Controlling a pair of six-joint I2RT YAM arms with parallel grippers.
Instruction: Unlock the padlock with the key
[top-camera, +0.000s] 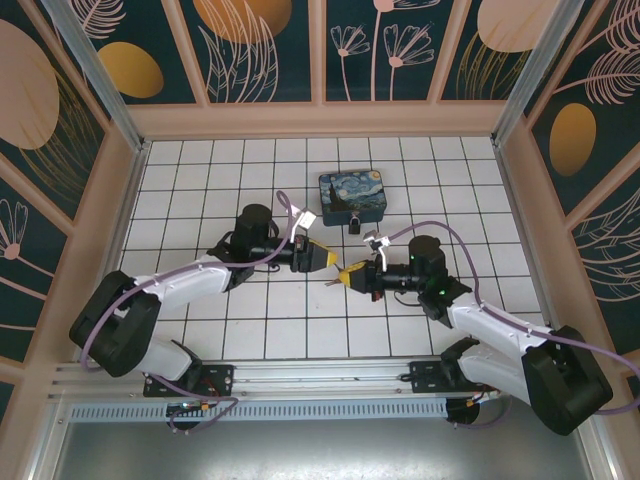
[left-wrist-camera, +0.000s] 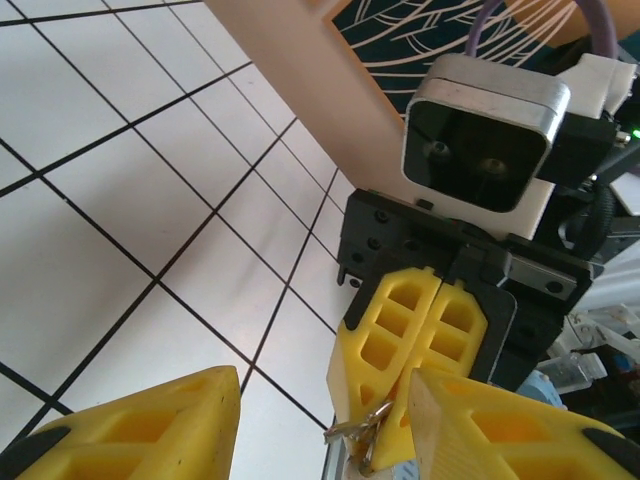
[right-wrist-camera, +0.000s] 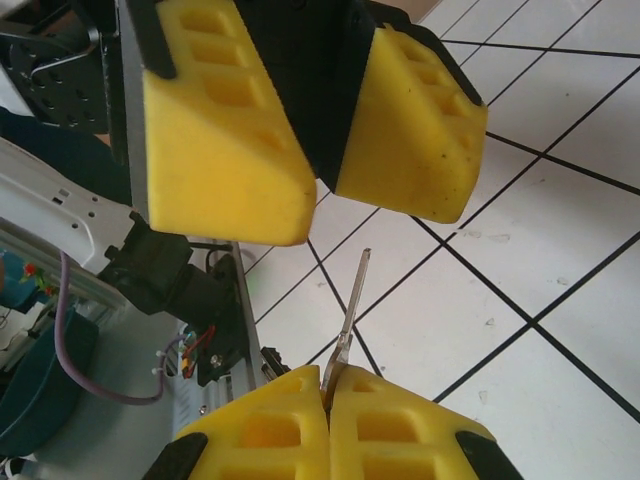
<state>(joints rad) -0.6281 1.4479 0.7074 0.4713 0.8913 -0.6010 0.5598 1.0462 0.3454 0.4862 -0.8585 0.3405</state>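
My right gripper (right-wrist-camera: 328, 395) is shut on the key (right-wrist-camera: 350, 300), whose thin silvery blade sticks up out of the fingertips. The blade points at the gap between the left gripper's yellow fingers (right-wrist-camera: 220, 130), which stand apart just above it. In the left wrist view the key (left-wrist-camera: 360, 432) pokes out of the right gripper's closed yellow fingers (left-wrist-camera: 420, 330), close to my open left gripper (left-wrist-camera: 320, 440). Seen from above, the two grippers meet tip to tip, left (top-camera: 322, 258) and right (top-camera: 350, 275), above mid-floor. The small dark padlock (top-camera: 356, 224) sits at the front edge of the painted box.
The blue-and-yellow swirl-painted box (top-camera: 352, 195) stands on the white tiled floor (top-camera: 220, 190) just beyond the grippers. Dark patterned walls (top-camera: 320, 120) close in the back and both sides. An aluminium rail (top-camera: 300, 375) runs along the near edge by the arm bases.
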